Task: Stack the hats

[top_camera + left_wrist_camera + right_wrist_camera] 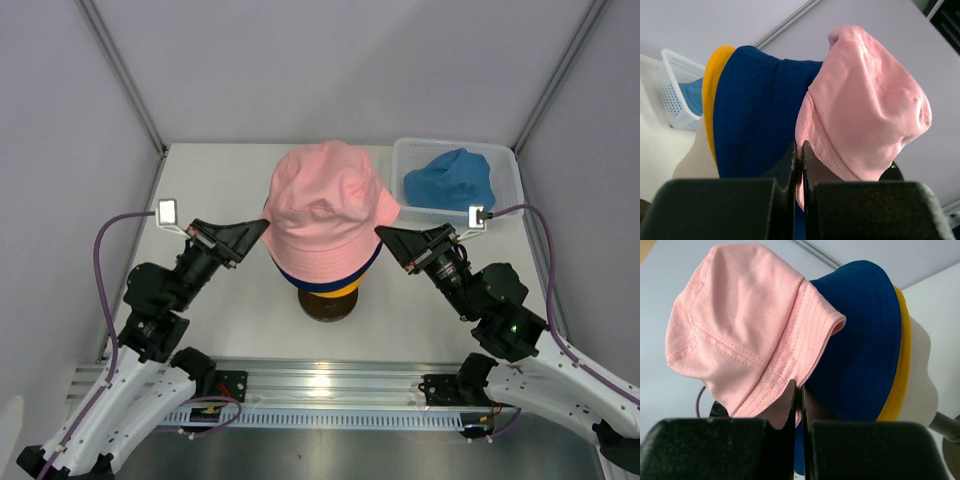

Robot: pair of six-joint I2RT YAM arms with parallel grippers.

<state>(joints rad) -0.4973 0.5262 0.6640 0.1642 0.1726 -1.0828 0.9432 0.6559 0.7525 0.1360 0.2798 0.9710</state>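
Left gripper (pixel 799 148) is pinching the near edge of the pink hat (pixel 328 212) at its left brim, jaws pressed almost together with only the cloth between them. Right gripper (pixel 799 388) is clamping the opposite side of the same brim in the same way, its jaws nearly closed on the stitched pink edge. Between the two arms, the pink hat is sitting on top of the stack, its crown rounded and slightly dented, its brim drawn outward at both pinched spots. Under it the navy hat (pixel 760 115) is showing as a wide dark band, and the yellow hat (pixel 712 95) is peeking out as a thin rim below that. All three are resting on the cream head (pixel 920 372), which is standing on a dark round base (pixel 328 306) at the middle of the table (pixel 215 185). At the far right corner, the sky blue hat (pixel 452 180) is lying crumpled inside the white basket (pixel 404 160), well apart from the stack.
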